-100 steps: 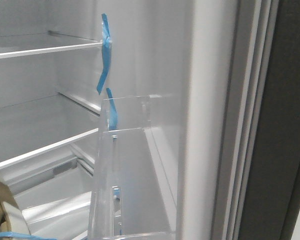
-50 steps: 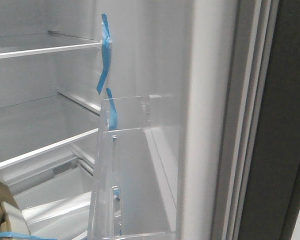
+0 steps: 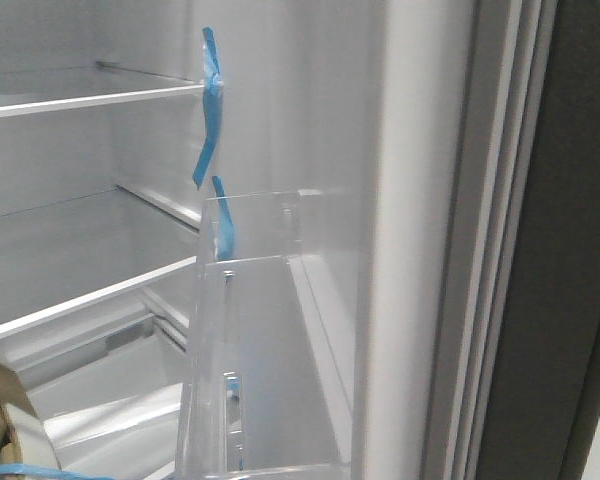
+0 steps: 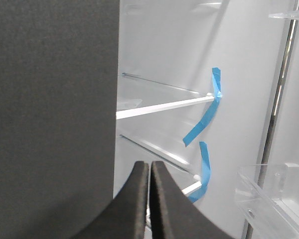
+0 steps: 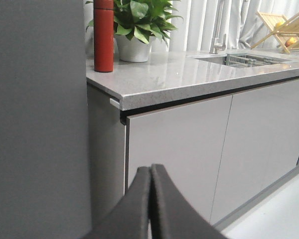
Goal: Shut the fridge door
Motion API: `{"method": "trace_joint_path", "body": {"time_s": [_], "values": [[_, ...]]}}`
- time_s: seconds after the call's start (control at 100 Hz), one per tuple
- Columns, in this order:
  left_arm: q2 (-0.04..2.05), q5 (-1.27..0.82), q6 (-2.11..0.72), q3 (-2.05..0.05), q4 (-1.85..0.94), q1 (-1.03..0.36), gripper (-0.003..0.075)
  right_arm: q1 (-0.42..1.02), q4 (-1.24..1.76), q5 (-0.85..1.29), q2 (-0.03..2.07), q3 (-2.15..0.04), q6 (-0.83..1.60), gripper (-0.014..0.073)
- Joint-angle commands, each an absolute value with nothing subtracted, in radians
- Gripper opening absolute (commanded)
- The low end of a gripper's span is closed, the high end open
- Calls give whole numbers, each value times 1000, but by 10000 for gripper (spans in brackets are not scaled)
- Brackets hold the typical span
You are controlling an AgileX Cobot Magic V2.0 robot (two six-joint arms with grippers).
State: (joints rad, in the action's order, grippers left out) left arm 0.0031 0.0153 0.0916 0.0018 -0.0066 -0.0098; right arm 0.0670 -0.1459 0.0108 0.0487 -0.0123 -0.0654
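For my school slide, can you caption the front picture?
Open fridge door with a clear bin and blue tape.

A home kitchen is being shown: a speckled grey stone countertop (image 5: 189, 74) with a steel sink (image 5: 249, 59) at upper right, above glossy light-grey cabinet doors (image 5: 184, 149).

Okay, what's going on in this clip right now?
A two-armed robot faces an open fridge. The fridge door stands open on the right, its clear bin and blue tape showing. Both the left gripper and right gripper are shut and hold nothing; neither visibly touches the door.
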Motion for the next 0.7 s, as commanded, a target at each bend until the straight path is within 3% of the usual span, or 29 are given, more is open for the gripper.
{"method": "trace_joint_path", "body": {"time_s": [0.0,0.69], "values": [[22,92,95,30,-8,-20,-20,68,-129,-84,112,-100,-64,-76],[22,92,95,30,-8,-20,-21,68,-69,-74,609,-790,-64,-76]]}}
